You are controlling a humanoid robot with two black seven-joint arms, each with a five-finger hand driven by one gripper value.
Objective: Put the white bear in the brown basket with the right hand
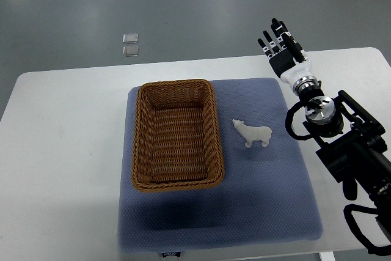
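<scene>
The white bear (253, 134) stands on the blue mat (269, 200), just right of the brown basket (176, 134). The right hand (282, 47) hovers over the far right of the worktop (61, 151), fingers (269, 39) extended and slightly spread, holding nothing.

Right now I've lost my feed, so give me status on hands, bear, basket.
Right hand open, above the table's far edge. White bear on blue mat, right of brown basket. Nothing between.
</scene>
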